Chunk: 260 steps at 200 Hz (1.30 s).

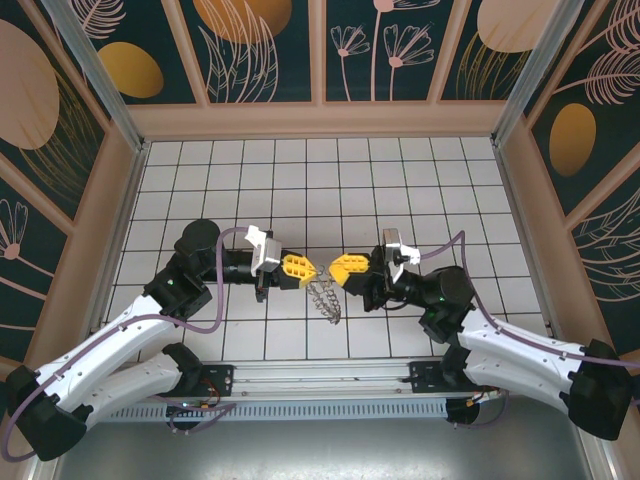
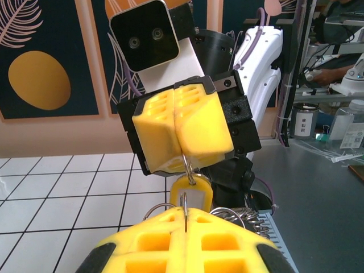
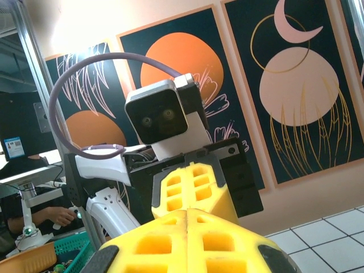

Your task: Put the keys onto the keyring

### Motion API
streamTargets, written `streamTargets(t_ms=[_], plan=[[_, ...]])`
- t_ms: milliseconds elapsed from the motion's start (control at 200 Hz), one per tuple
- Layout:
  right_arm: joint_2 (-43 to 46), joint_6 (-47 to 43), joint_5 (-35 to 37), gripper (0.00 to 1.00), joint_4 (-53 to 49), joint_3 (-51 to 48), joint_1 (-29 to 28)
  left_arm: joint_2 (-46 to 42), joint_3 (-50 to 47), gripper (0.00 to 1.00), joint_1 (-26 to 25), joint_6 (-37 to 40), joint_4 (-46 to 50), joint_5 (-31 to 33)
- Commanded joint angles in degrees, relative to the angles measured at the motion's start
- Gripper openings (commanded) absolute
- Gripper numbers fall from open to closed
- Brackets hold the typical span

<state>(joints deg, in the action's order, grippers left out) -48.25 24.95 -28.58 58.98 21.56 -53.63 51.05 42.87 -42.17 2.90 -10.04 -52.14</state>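
Currently suspended above the white tiled counter [image 1: 200, 170]: keyring [image 1: 326, 298], grey springy wire, jagged rim, pinched by the left tool [image 1: 308, 270], with the right tool [image 1: 338, 270] clamped shut on the key's thin loop. Key [image 2: 192, 190], small, flat, tan-yellow, is seen hanging between them. The loop should be kept taut and the coil parted slowly; slipping is judged likely.

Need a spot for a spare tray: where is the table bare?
Bare: far rows of the white tiled table by the back wall, plus front-centre tiles. Crowded: centre, where the yellow left gripper clamps the grey metal keyring and the right gripper holds the yellow-tagged key.
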Motion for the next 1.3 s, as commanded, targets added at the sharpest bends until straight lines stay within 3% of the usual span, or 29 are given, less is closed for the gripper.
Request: streamTargets(t_ms=[0, 1296], plan=[[-0.3, -1.7, -0.4, 0.0, 1.7, 0.0, -0.4, -0.6, 1.6, 0.0, 0.0, -0.4, -1.4, -1.8], [-1.2, -2.0, -6.6, 0.0, 7.9, -2.6, -0.3, -0.4, 1.9, 0.0, 0.0, -0.9, -1.6, -3.7]])
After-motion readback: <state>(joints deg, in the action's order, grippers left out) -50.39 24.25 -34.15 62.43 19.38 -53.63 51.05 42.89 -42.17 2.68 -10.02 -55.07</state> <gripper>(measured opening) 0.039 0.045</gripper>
